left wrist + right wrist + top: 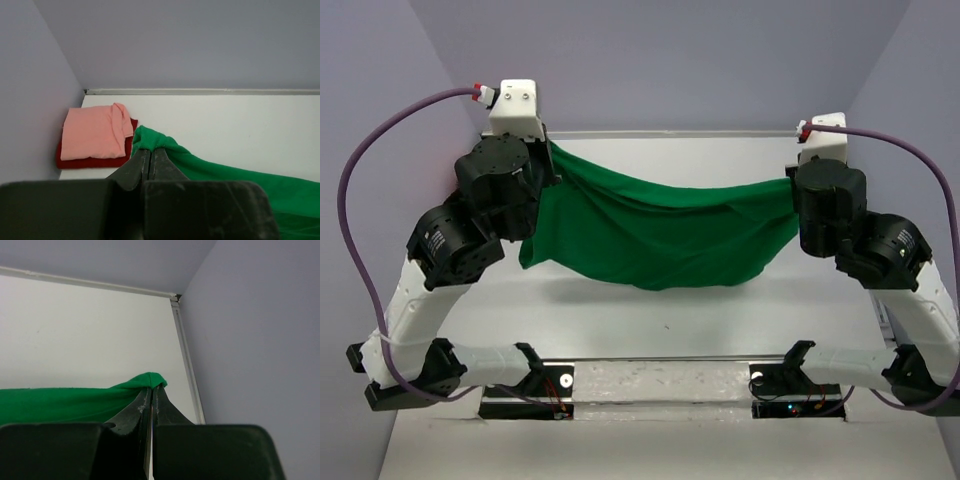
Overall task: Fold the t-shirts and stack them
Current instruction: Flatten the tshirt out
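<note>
T-shirt (650, 235) in green hangs midair — left gripper (150, 151), right gripper (151, 388) each clamped on one corner.

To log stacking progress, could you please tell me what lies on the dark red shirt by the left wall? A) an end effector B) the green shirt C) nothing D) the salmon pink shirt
D: the left wrist view shows the folded salmon pink shirt lying on the dark red shirt.
</note>
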`<state>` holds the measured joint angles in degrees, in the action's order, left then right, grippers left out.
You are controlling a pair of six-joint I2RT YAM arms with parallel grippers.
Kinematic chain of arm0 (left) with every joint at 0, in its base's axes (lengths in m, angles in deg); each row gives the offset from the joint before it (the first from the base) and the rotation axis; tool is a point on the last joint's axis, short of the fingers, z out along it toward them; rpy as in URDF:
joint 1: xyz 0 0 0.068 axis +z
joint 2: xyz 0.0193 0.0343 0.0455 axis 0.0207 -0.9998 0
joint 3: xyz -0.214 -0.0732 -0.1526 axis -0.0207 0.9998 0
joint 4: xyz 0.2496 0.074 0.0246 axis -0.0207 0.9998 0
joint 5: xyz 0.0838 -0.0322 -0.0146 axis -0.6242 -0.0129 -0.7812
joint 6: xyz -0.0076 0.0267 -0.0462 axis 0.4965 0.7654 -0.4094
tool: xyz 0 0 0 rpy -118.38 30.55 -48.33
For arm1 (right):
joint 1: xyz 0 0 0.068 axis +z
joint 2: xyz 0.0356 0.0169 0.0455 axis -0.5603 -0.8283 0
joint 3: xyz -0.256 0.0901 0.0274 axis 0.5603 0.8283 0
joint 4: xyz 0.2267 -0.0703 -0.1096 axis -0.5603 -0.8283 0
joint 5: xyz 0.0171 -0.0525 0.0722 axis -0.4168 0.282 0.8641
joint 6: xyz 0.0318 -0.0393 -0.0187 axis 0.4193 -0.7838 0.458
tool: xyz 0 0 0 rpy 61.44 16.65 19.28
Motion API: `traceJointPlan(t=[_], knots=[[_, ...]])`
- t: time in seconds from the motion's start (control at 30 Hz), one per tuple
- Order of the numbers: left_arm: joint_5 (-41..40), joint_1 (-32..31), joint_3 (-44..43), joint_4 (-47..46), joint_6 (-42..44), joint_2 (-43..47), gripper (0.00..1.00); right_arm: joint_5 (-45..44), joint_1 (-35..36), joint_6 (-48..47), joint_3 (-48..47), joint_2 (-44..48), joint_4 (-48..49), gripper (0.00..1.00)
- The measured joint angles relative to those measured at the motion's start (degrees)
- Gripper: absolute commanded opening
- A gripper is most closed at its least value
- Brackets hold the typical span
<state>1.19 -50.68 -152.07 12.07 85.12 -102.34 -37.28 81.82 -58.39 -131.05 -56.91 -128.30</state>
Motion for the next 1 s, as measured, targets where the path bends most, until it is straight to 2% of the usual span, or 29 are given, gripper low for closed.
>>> traceJointPlan(t=[0.13, 0.23, 0.37, 0.53, 0.7, 0.8, 0.87, 1.0], knots=[[-4.3, -6.3, -4.0, -0.9, 0.9, -2.3, 0.0, -1.2, 0.5, -4.7, -3.5, -1.7, 4.4, 0.0], [-9.1, -13.5, -4.9, -0.4, 0.2, -2.2, 0.0, -2.3, 0.9, -6.6, -3.7, -0.9, 5.9, 0.0], [-16.5, -23.2, -4.9, 5.3, -6.0, -1.9, 0.0, -3.3, 1.1, -7.0, -3.6, 1.2, 5.9, 0.0], [-21.8, -28.5, -4.9, 14.4, -15.4, -3.3, 0.0, -4.9, 1.1, -6.7, -2.8, 5.3, 5.0, 0.0], [-24.0, -29.2, -4.8, 16.5, -17.3, -4.6, 0.0, -5.7, 1.1, -5.7, -0.7, 8.0, 3.8, 0.0], [-23.8, -27.7, -2.0, 10.7, -13.6, -2.7, 0.0, -5.3, 1.1, -4.3, -0.2, 7.6, 3.0, 0.0], [-21.7, -23.9, 0.6, 6.9, -11.3, -0.9, 0.0, -4.7, 1.1, -3.4, 0.7, 7.0, 2.6, 0.0], [-14.7, -12.3, 7.9, -1.0, -6.5, 2.7, 0.0, -3.0, 1.1, -1.8, 2.1, 5.3, 1.7, 0.0]])
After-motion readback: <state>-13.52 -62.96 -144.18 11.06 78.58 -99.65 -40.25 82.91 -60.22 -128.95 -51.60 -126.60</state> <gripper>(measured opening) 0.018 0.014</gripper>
